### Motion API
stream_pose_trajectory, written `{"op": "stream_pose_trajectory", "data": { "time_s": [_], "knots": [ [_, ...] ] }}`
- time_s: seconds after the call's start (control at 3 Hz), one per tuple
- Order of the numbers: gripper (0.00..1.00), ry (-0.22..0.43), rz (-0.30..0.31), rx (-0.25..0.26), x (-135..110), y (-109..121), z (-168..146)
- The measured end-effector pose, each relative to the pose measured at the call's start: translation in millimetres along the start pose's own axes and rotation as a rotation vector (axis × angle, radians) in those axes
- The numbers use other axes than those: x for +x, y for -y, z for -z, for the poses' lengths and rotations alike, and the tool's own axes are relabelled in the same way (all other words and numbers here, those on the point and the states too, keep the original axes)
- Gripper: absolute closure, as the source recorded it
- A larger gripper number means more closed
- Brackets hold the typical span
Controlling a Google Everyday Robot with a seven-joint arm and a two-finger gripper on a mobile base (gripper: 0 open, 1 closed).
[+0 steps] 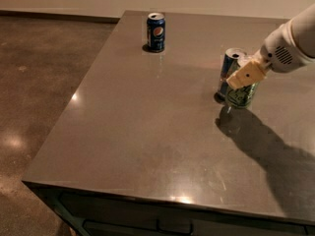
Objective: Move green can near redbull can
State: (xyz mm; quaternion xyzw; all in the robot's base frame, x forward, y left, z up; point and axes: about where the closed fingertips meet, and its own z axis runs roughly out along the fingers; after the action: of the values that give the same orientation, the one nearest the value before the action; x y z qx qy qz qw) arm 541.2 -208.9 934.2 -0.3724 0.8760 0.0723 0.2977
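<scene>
The green can point(240, 97), green with pale swirls, stands low at the table's right side, just in front of and to the right of the redbull can point(229, 67), nearly touching it. The redbull can is slim, silver and blue, and upright. My gripper point(243, 82) reaches in from the right on a white arm and is shut on the green can's upper part. One yellowish finger point(247, 73) covers the can's top; the other finger is hidden behind it. I cannot tell whether the can rests on the table or hangs just above it.
A dark blue Pepsi can point(156, 32) stands upright at the table's far left. The grey table point(147, 132) has its left edge and near edge in view, with brown floor beyond. The arm's shadow falls on the right front.
</scene>
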Motion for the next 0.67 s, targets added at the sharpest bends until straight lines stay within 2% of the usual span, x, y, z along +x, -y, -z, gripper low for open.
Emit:
{"op": "stream_pose_trajectory", "data": {
  "time_s": [0.33,0.67],
  "knots": [
    [0.98,-0.006,-0.032,-0.004,11.3,6.7,-4.5],
    [0.77,-0.003,-0.042,-0.008,17.1,11.0,-9.6]
  ]
}}
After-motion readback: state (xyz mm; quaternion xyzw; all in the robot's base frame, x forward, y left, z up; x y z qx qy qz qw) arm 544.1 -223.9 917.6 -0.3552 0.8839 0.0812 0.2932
